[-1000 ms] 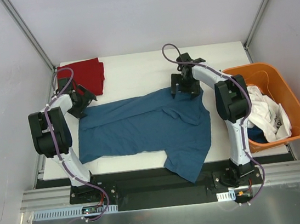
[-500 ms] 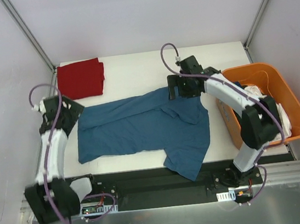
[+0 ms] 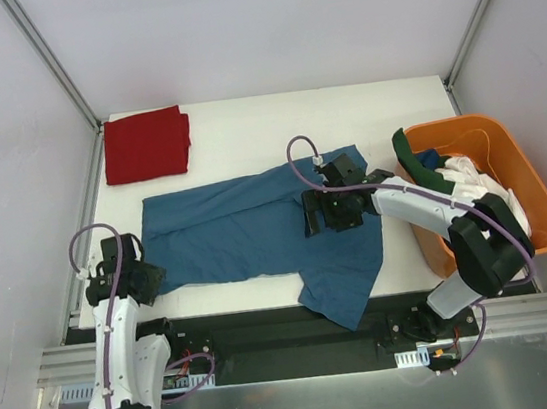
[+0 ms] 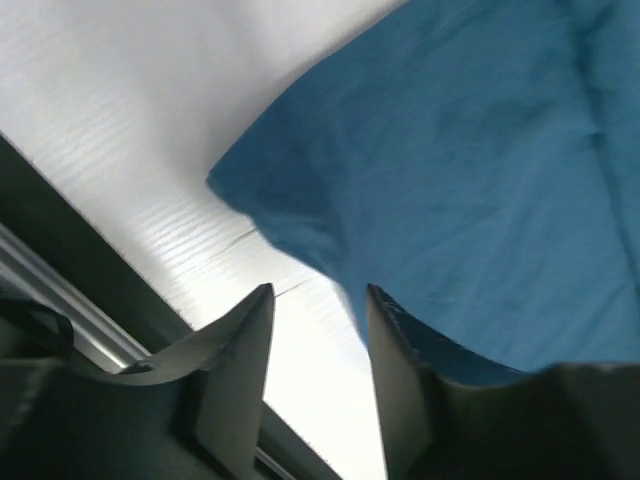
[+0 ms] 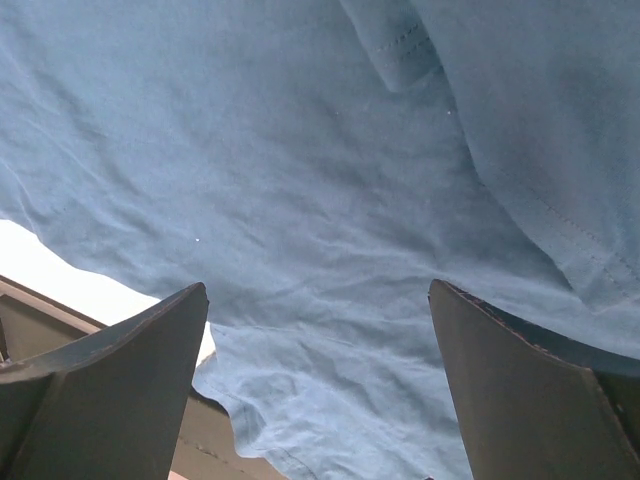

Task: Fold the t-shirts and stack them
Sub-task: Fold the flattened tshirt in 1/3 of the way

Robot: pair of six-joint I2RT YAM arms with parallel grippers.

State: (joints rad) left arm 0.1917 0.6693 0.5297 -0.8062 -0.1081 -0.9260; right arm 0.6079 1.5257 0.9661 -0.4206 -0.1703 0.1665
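A teal-blue t-shirt [image 3: 247, 230] lies spread flat on the white table [image 3: 263, 125], one sleeve hanging over the near edge. A deep red t-shirt [image 3: 148, 144] lies folded at the far left corner. My left gripper [image 3: 150, 279] sits low at the blue shirt's near-left corner [image 4: 270, 200]; its jaws [image 4: 320, 290] stand partly open with only bare table between them, and the right finger [image 4: 395, 350] is at the hem. My right gripper [image 3: 318, 216] hovers over the shirt's right half [image 5: 300, 180], wide open [image 5: 317, 288] and holding nothing.
An orange basket [image 3: 454, 123] stands at the table's right edge with white [image 3: 480, 182], dark green [image 3: 418, 171] and blue garments in it. A black rail runs along the table's near edge [image 4: 90, 290].
My left arm has swung back from beside the red shirt to the blue shirt's near-left corner, and its jaws have narrowed. My right arm has come nearer, from the shirt's far edge to over its middle.
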